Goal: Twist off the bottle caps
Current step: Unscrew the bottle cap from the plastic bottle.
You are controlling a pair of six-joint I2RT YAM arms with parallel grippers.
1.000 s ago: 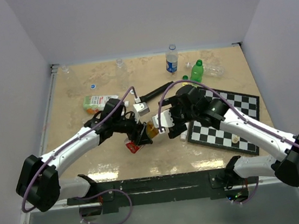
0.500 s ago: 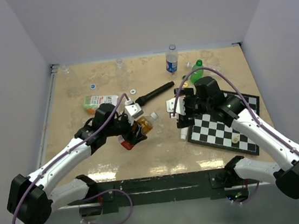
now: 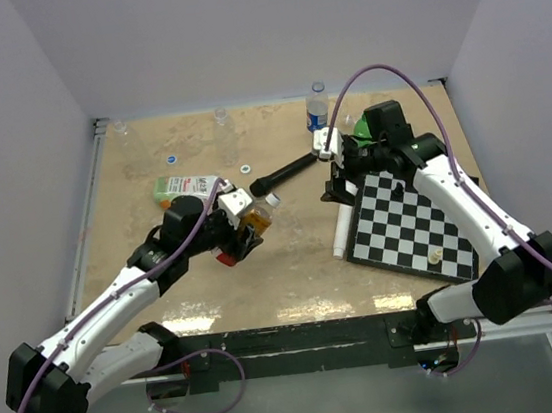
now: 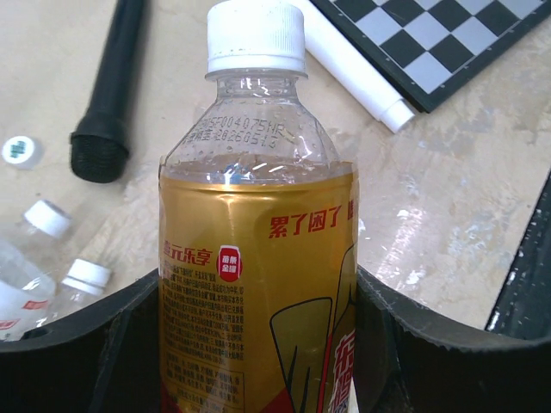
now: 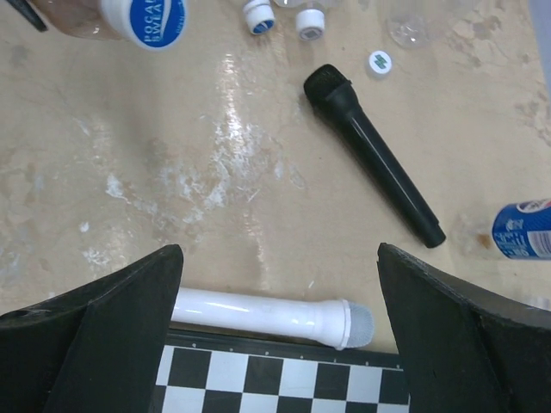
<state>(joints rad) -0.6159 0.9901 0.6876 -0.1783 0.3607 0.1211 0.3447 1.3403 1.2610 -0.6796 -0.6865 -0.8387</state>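
one amber bottle (image 4: 258, 284), base unseen

Bare beige tabletop (image 3: 300, 276) lies open at lower centre. A black handheld microphone (image 3: 285, 173), white handheld microphone (image 3: 343, 228) and black-and-white chessboard (image 3: 394, 227) crowd the centre right.

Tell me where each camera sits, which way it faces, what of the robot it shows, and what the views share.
Top external: above and behind the bases, facing down at the table; left arm and right arm show.
Left wrist: on the left arm, facing along the left fingers at the gripped bottle and its cap.
Right wrist: on the right arm, facing down between the open right fingers at the white microphone.
Shared: all three show the microphones and chessboard.
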